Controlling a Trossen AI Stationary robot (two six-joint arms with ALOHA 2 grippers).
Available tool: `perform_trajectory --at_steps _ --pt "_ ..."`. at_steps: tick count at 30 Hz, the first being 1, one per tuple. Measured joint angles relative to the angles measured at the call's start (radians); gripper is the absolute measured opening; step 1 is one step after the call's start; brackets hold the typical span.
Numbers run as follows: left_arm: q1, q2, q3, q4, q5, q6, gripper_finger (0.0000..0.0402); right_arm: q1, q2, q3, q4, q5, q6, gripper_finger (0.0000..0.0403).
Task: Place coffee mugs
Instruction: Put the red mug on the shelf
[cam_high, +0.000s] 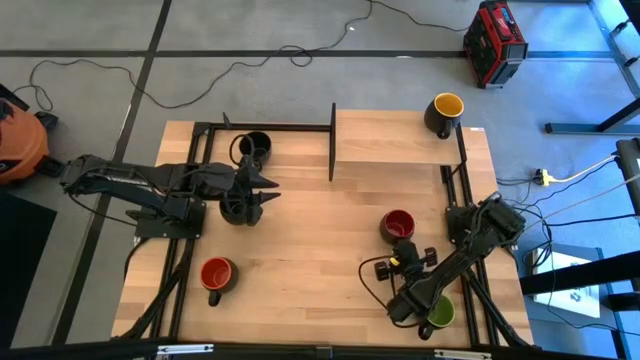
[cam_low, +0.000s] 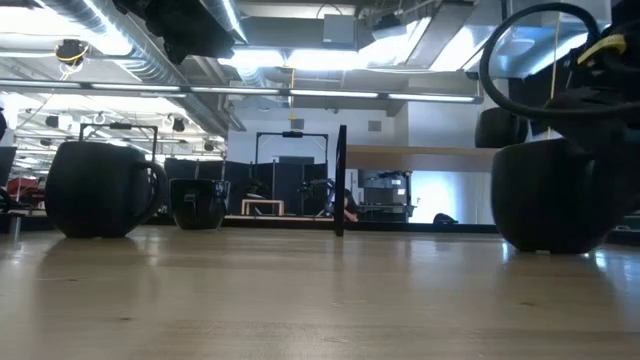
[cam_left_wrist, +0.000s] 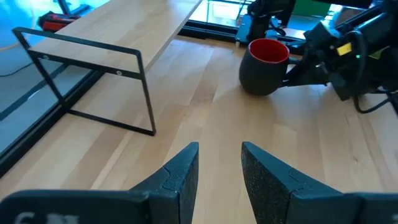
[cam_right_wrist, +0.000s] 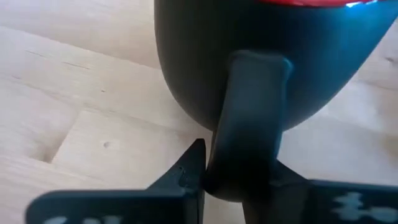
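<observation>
Right gripper (cam_right_wrist: 239, 180) fingers pinch the flat handle of a rounded, glossy dark red-lined mug (cam_high: 397, 226); left gripper (cam_left_wrist: 219, 168) fingers spread above pale woodgrain table (cam_high: 300, 250).

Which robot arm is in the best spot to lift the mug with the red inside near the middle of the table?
The right arm. Its pincer sits around the handle of the dark ceramic mug with the red inside. The left pincer is across the wooden table, beside a black mug.

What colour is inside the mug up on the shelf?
Yellow. The mug on the raised shelf has a dark outside and a yellow inside, clearest in the high view.
</observation>
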Motion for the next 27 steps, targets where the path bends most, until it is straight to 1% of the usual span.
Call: perform_trajectory --at_steps 5,9,15,19,22,24,27 --pt "0.000 0.000 0.000 0.000 -0.009 0.000 0.0116 0.001 -0.004 0.000 0.000 0.001 -0.010 0.0047" --pt "0.000 0.000 0.000 0.002 -0.009 0.002 0.0116 0.007 -0.045 0.000 0.000 0.009 -0.013 0.0047" --pt "0.000 0.000 0.000 0.008 -0.009 0.042 0.0116 0.004 -0.146 0.023 -0.108 0.090 -0.027 0.0047" --pt "0.000 0.000 0.000 0.007 -0.009 0.042 0.0116 -0.005 -0.177 0.103 -0.197 0.139 -0.060 0.0047" --pt "0.000 -0.002 0.000 0.007 -0.001 0.042 0.0116 -0.027 -0.180 0.185 -0.277 0.132 -0.104 0.0047" --pt "0.000 -0.008 0.000 0.007 0.000 0.043 0.0116 -0.057 -0.180 0.250 -0.328 0.148 -0.138 0.0047" --pt "0.015 -0.008 0.000 0.006 0.000 0.057 0.0116 -0.126 -0.180 0.334 -0.388 0.206 -0.210 0.0047"
